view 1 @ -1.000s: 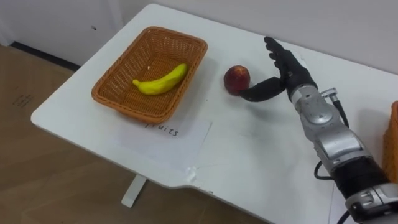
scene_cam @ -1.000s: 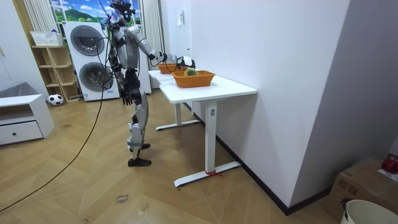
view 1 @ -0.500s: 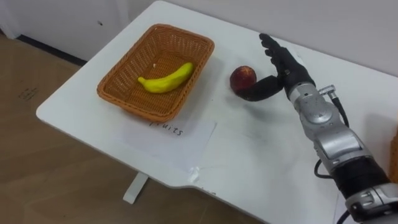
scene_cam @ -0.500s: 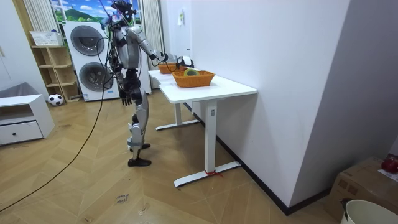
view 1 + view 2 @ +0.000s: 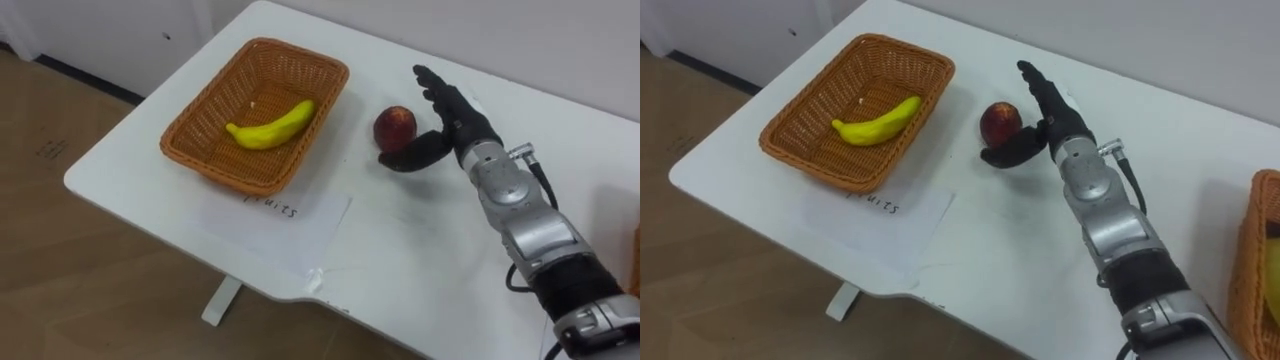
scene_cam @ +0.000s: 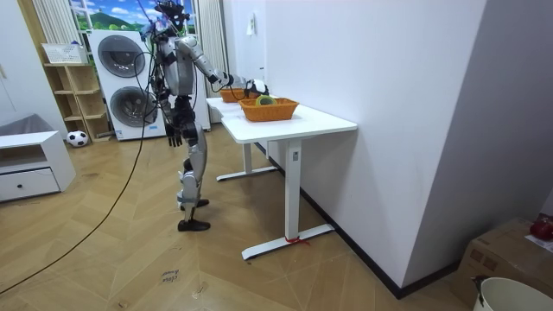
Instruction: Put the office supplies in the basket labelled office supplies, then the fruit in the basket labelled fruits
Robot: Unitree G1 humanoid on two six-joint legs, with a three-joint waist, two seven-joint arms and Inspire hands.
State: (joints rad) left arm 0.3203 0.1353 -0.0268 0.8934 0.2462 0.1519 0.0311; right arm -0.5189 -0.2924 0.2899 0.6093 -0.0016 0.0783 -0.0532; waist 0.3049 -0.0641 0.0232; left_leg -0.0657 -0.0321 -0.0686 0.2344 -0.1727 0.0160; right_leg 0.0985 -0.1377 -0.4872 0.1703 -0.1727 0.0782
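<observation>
The round red apple point(image 5: 395, 126) lies just right of the brown wicker basket point(image 5: 192, 122). The right hand point(image 5: 457, 127) flanks it, fingers straight and together. Likely firm, smooth, light: wrap its middle.

Right arm comes in from lower right, reaching fwd and up-left, elbow nearly straight. Forearm silver, w/ a dark section nearer the elbow. Wrist in line w/ forearm, no obvious bend. Right hand point(image 5: 458, 122) is set on edge, palm facing the robot's left, fingers straight and close together, pointing away from the body. Thumb is splayed out to the left, gently curved, well apart from the fingers, so the hand is relaxed, not fisted. Room view: robot upright on both legs, right arm raised fwd at approx. chest height. Left arm hangs down at its side, left hand point(image 6: 176, 136) by the hip.
</observation>
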